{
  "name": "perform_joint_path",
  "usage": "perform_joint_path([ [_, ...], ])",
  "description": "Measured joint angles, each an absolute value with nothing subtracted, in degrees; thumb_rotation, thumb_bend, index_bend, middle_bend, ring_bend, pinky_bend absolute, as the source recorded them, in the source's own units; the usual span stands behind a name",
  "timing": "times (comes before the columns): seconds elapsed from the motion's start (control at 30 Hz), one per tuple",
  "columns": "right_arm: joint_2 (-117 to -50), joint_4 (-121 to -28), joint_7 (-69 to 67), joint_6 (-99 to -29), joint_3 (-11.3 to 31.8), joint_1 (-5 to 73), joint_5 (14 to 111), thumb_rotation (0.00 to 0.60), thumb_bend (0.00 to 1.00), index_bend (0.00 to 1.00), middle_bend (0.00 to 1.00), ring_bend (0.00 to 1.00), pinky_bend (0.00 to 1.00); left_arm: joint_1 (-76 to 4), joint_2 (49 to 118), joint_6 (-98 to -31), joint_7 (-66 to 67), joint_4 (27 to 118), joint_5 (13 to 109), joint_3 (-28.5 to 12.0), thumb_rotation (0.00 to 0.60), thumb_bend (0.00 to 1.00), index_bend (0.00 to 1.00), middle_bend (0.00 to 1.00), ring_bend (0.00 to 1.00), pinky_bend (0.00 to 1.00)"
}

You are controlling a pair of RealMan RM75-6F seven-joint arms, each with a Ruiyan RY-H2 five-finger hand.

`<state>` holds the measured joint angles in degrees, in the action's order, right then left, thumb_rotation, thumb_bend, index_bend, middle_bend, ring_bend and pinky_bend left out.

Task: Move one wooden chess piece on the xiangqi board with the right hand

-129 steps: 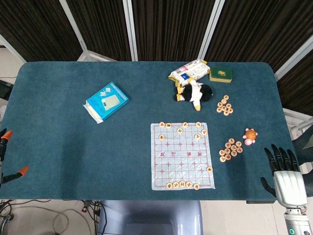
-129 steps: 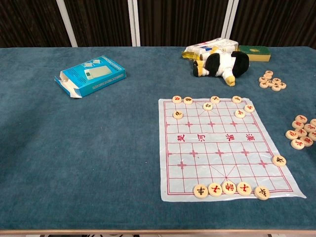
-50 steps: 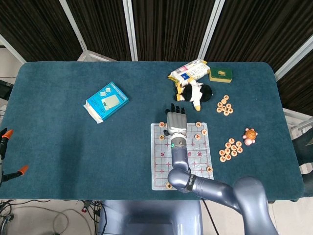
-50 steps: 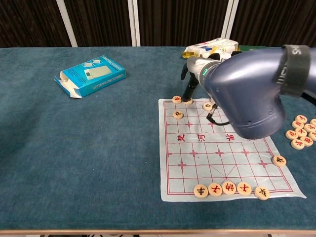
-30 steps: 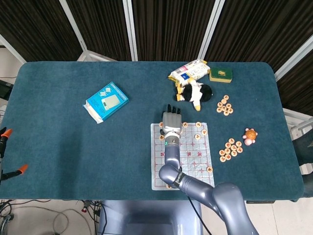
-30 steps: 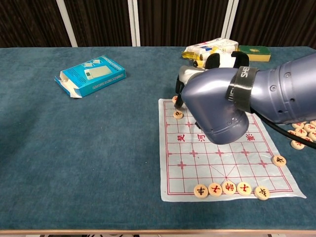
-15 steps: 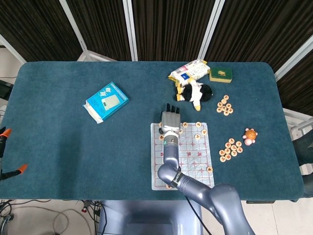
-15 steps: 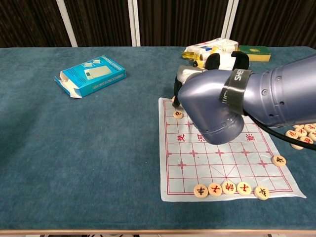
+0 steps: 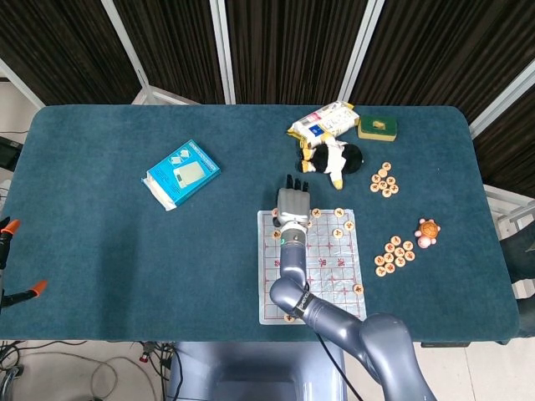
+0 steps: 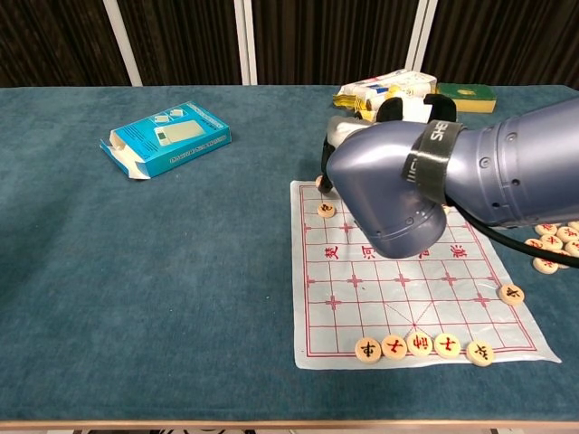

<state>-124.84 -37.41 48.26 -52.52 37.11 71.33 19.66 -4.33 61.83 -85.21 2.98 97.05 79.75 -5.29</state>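
Note:
The xiangqi board [image 9: 309,276] is a pale sheet with red lines on the blue table. My right hand [image 9: 293,205] hovers back-up over its far left corner, fingers pointing away from me. It hides the wooden pieces under it, and whether it grips one cannot be made out. One piece [image 9: 276,235] lies just left of the wrist, others [image 9: 338,212] along the far edge, and a row [image 9: 311,315] at the near edge. In the chest view my forearm [image 10: 407,194] blocks the far half of the board [image 10: 380,298]; a piece [image 10: 326,210] shows beside it. My open left hand shows at the left edge of the head view.
A blue box [image 9: 182,173] lies to the far left. A plush toy [image 9: 333,157], a snack packet [image 9: 322,121] and a green box [image 9: 377,127] sit beyond the board. Two heaps of loose pieces [image 9: 384,179] [image 9: 394,256] and an orange turtle toy [image 9: 428,232] lie right.
My right arm came in from the table's right edge to the board's far left corner. Over the last half second it has barely shifted, rising slightly in the chest view.

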Motion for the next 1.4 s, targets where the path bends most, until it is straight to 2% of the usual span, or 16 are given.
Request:
perform_joint_path([
  [1.4,-124.86,-37.49,50.64,-52.07,39.43,71.19,19.29,0.6,0.34,0.54,0.0,0.0,0.0,-4.39,61.89,-85.14,3.37,97.26,79.43,-5.29,0.6,0.01,0.0,0.0,0.0,0.04],
])
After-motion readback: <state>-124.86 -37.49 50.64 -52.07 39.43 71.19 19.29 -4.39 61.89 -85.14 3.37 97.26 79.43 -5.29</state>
